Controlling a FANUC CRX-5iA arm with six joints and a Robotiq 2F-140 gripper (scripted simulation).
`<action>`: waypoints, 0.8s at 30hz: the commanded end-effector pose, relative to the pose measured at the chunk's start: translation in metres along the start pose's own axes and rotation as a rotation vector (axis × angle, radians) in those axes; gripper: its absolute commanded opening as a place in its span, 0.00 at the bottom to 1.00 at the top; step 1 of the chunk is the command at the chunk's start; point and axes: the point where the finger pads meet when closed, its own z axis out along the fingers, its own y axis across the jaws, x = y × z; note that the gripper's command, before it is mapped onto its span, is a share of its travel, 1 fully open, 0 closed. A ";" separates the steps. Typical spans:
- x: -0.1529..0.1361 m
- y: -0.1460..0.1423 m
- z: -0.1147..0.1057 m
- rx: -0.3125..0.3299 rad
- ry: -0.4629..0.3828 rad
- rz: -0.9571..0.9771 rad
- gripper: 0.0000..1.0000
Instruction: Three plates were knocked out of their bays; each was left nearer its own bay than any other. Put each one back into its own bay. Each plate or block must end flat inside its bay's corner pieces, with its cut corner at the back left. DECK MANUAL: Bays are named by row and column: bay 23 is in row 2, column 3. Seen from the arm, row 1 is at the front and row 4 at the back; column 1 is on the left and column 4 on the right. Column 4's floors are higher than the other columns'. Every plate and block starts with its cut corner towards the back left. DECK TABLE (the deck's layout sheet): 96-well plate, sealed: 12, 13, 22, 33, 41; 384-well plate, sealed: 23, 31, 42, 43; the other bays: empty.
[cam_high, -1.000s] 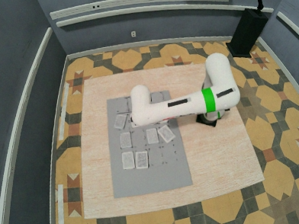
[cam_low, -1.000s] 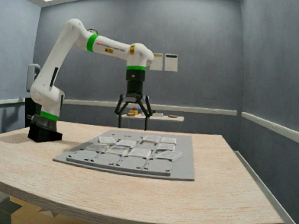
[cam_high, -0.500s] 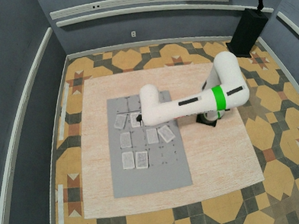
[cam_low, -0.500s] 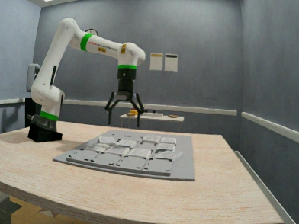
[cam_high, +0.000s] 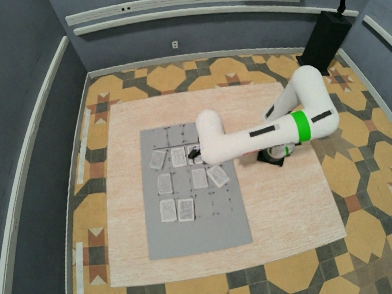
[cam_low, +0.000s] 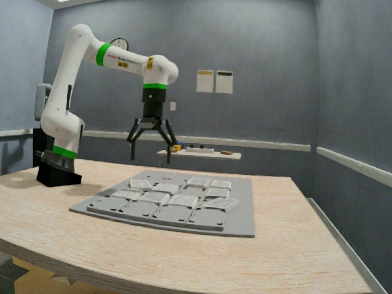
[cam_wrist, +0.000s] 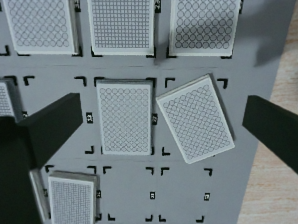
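from my remote seat, i see the two-finger gripper (cam_high: 194, 154) (cam_low: 150, 160) (cam_wrist: 162, 109) wide apart and holding nothing, above the gray deck (cam_high: 200, 242) (cam_low: 245, 215) (cam_wrist: 255, 70). a sealed 96-well plate (cam_high: 218, 176) (cam_low: 140, 184) (cam_wrist: 196, 120) lies askew at bay 12, overlapping its corner pieces. beside it, the bay 22 plate (cam_high: 199, 178) (cam_low: 166, 188) (cam_wrist: 125, 117) sits straight. another sealed plate (cam_high: 158, 159) (cam_low: 220, 203) is skewed at the back, near bay 43.
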 end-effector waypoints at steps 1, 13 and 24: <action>-0.003 0.017 -0.004 0.003 0.001 0.000 1.00; -0.011 0.055 -0.009 0.003 0.001 0.000 1.00; -0.014 0.070 -0.011 0.002 0.001 0.000 1.00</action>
